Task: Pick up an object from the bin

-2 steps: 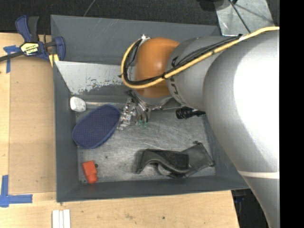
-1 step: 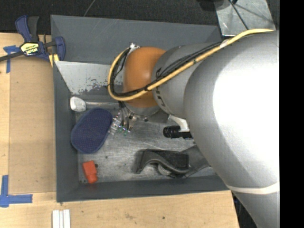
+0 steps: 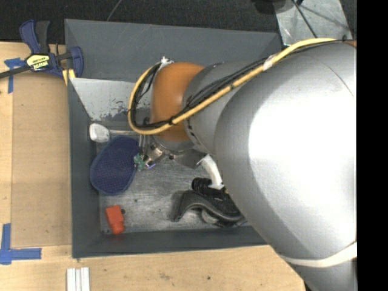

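My gripper (image 3: 145,160) is at the right edge of the blue mesh oval pad (image 3: 113,165), tucked under the orange wrist cover (image 3: 173,102). I can't tell if it's spread or pressed together. A white piece (image 3: 99,132) lies just above the pad. A small orange block (image 3: 114,219) lies below the pad, and a black curved thing (image 3: 205,205) well to its right.

Bright overhead light, glare on arm (image 3: 291,162)
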Controlling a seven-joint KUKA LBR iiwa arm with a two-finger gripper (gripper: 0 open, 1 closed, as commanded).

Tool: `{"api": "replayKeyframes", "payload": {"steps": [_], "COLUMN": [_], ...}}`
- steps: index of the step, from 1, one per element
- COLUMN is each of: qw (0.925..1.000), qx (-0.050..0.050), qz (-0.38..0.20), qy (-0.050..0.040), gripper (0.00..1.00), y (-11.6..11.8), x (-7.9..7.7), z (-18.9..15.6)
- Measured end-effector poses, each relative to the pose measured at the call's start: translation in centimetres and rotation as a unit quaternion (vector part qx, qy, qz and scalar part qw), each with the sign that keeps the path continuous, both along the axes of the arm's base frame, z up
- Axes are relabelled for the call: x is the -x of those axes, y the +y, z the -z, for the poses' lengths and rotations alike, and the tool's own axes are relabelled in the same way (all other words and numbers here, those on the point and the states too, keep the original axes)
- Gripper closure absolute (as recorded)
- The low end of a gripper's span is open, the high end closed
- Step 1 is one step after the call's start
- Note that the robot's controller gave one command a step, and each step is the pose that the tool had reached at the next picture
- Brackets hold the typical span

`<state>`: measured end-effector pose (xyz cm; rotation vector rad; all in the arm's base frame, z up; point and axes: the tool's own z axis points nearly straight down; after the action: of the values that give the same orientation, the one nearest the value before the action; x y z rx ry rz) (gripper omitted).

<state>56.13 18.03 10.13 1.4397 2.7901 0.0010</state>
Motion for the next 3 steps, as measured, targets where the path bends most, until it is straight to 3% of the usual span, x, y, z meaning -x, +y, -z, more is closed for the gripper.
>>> {"api": "replayKeyframes", "payload": {"steps": [1,2,3], "qw": [0.9913,0.9914,0.9950], "qx": [0.001,0.002,0.001], "qz": [0.132,0.130,0.100], "qy": [0.0005,0.0023,0.0010], "gripper": [1.00,0.00,0.00], "y": [2.0,1.9,3.9], "x": [-1.4,-1.3,-3.6], "z": [-0.3,-0.2,0.8]}}
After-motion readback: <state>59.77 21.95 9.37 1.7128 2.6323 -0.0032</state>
